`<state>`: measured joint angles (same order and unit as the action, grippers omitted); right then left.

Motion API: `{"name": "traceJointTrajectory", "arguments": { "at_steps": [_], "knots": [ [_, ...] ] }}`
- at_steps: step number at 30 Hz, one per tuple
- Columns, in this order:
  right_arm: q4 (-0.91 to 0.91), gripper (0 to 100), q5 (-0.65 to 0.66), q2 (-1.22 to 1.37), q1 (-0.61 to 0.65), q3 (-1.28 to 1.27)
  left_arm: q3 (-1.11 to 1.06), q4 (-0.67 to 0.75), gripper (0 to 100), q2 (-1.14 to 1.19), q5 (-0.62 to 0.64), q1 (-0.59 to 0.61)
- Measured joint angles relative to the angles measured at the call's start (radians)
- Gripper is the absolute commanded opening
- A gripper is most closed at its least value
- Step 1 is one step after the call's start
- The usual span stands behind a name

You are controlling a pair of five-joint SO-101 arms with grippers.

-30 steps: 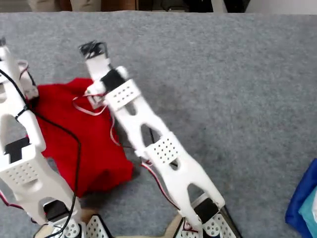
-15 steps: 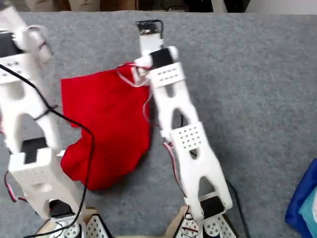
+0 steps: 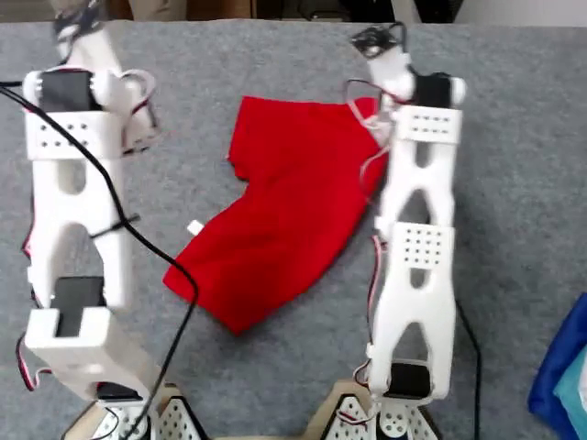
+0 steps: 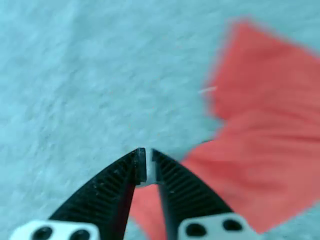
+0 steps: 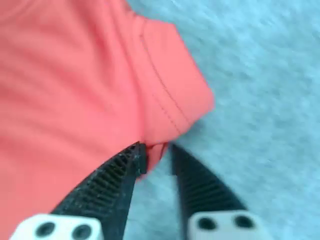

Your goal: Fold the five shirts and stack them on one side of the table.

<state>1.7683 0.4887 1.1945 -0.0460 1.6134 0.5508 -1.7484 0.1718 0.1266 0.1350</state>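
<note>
left gripper [image 4: 145, 156]: we see its jaws together, above the counter [image 4: 75, 75], upper left of the high view.
right gripper [image 5: 156, 150]: jaws slightly apart at an edge of the red shirt [image 5: 75, 75].
red shirt: we find it unfolded mid-frame, between the arms.

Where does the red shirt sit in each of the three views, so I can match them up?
High view: the red shirt lies spread mid-table, between the two arms.
Left wrist view: it lies beyond the left pincer, off to one side of the tips.
Right wrist view: its sleeve edge sits at the right pincer.
Shared landmark: the grey table cover.
</note>
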Motion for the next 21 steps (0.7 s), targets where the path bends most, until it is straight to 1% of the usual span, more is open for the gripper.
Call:
{"name": "traceJointTrajectory", "arguments": {
  "at_steps": [2, 6, 8, 11, 16, 21],
  "knots": [
    [0.000, 37.3, 0.061, -0.015, -0.003, -0.015, -0.078, 0.000, 20, 0.034, -0.006, 0.052],
    [0.000, 38.3, 0.091, -0.071, 0.028, -0.044, -0.210, 0.000, 20, 0.078, -0.008, 0.100],
    [0.000, 38.3, 0.086, -0.098, 0.080, -0.046, -0.258, 0.000, 20, 0.095, -0.012, 0.100],
    [-0.020, 38.3, 0.061, -0.115, 0.196, -0.046, -0.301, 0.000, 20, 0.112, -0.014, 0.101],
    [-0.195, 38.3, 0.012, -0.098, 0.405, -0.115, -0.354, 0.000, 20, 0.115, -0.015, 0.130],
    [-0.379, 38.2, -0.035, -0.008, 0.502, -0.241, -0.359, 0.000, 20, 0.115, -0.012, 0.187]
  ]
}}
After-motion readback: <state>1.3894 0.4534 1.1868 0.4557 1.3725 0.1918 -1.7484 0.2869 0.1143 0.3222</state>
